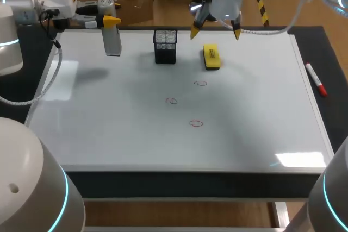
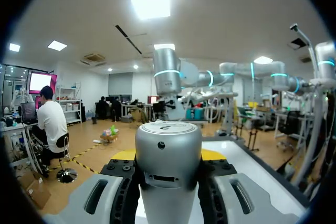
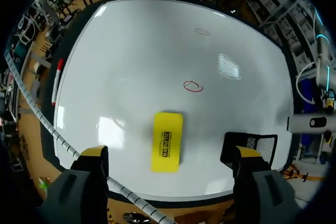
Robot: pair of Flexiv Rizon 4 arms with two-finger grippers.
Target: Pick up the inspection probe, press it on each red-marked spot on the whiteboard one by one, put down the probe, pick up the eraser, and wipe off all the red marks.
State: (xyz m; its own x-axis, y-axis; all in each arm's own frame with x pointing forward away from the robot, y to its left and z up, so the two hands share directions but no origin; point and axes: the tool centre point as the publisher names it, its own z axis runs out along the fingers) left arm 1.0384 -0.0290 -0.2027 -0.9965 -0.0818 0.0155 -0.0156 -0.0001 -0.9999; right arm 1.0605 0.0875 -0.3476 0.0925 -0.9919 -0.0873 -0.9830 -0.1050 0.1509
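Observation:
The silver cylindrical probe [image 1: 112, 36] stands upright over the whiteboard's [image 1: 109, 129] far left corner, and my left gripper [image 1: 109, 21] is shut on it from the side. In the left wrist view the probe [image 2: 168, 166] fills the space between the fingers of the left gripper [image 2: 168, 156]. The yellow eraser [image 1: 211, 57] lies flat at the far middle of the board. My right gripper [image 1: 216, 31] hangs open above it, not touching. From the right wrist the eraser [image 3: 168, 141] lies below the wide-spread right gripper [image 3: 169, 155]. Three red circles [image 1: 200, 83] [image 1: 172, 101] [image 1: 196, 123] mark the board's middle.
A black mesh pen holder [image 1: 165, 46] stands just left of the eraser; in the right wrist view the holder [image 3: 254, 145] is beside one finger. A red marker [image 1: 316, 80] lies off the board's right edge.

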